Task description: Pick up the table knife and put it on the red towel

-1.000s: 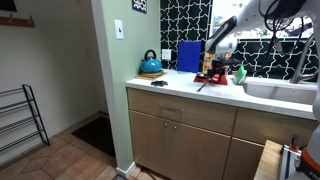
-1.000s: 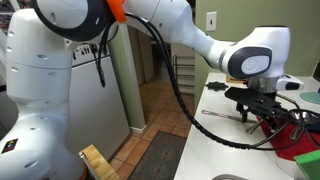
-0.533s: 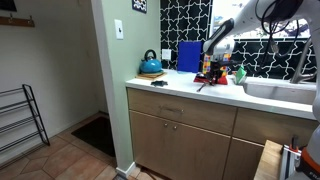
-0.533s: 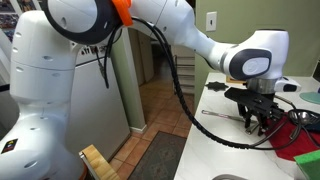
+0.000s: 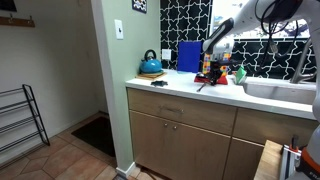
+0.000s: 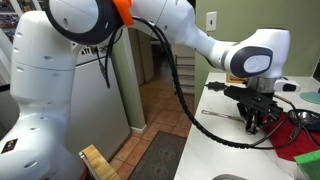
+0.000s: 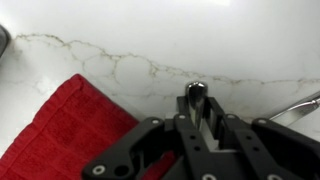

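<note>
In the wrist view the table knife's rounded metal end [image 7: 195, 97] pokes out between my fingers, and my gripper [image 7: 197, 112] is shut on the table knife. The rest of the knife is hidden under the gripper. The red towel [image 7: 70, 125] lies flat on the white marbled counter just left of the jaws. In both exterior views the gripper [image 5: 209, 74] [image 6: 256, 122] points down at the counter beside the red towel [image 6: 272, 126]. Whether the knife is off the counter I cannot tell.
A second metal utensil [image 7: 300, 100] lies on the counter to the right of the jaws. A blue board [image 5: 188, 56], a blue kettle [image 5: 150, 65] and a small black object [image 5: 160, 83] stand on the counter. A sink [image 5: 280, 90] is beyond the arm.
The jaws went from open to shut around the knife. The arm itself has hardly moved.
</note>
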